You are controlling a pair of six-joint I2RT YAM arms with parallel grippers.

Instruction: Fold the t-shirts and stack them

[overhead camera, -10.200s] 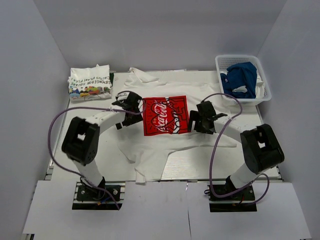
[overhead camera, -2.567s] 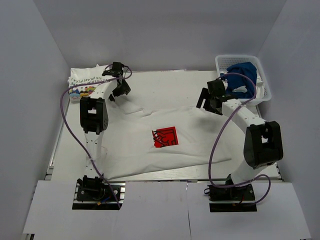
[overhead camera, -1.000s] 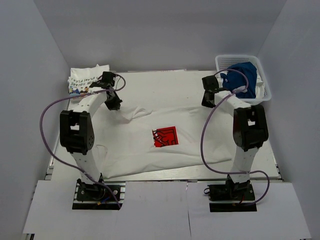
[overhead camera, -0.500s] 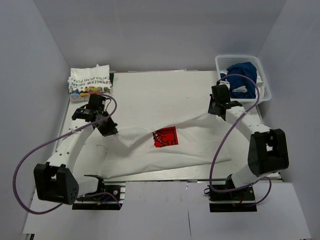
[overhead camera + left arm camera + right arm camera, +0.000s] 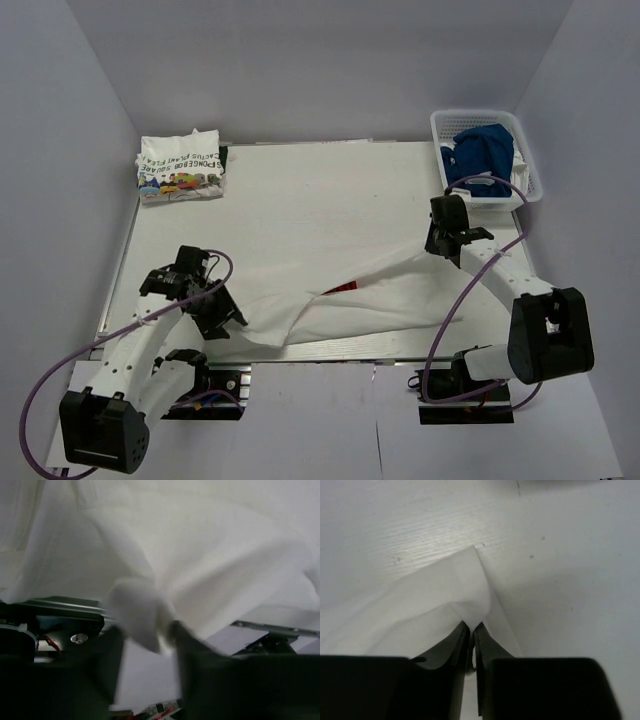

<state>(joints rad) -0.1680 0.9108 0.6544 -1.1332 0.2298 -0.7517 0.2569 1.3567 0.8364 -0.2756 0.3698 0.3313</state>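
Note:
The white t-shirt [image 5: 380,295] with the red Coca-Cola print lies folded over along the near edge of the table, and only a sliver of red [image 5: 340,287] shows. My left gripper [image 5: 225,315] hovers at its left corner. In the left wrist view the left gripper [image 5: 145,627] is open, with a bunch of white cloth [image 5: 135,610] hanging between the parted fingers. My right gripper [image 5: 437,240] is at the shirt's right corner. In the right wrist view the right gripper [image 5: 472,626] is shut on a pinch of that cloth [image 5: 465,590].
A folded white tee with cartoon print [image 5: 180,168] lies at the far left corner. A white basket [image 5: 490,199] at the far right holds a crumpled blue tee [image 5: 478,155]. The bare white tabletop [image 5: 320,190] lies between them. The arm bases stand past the near edge.
Both grippers dragged the shirt's far edge toward the near side, folding it over itself and covering most of the red print. The left jaws have opened; the right still pinches cloth.

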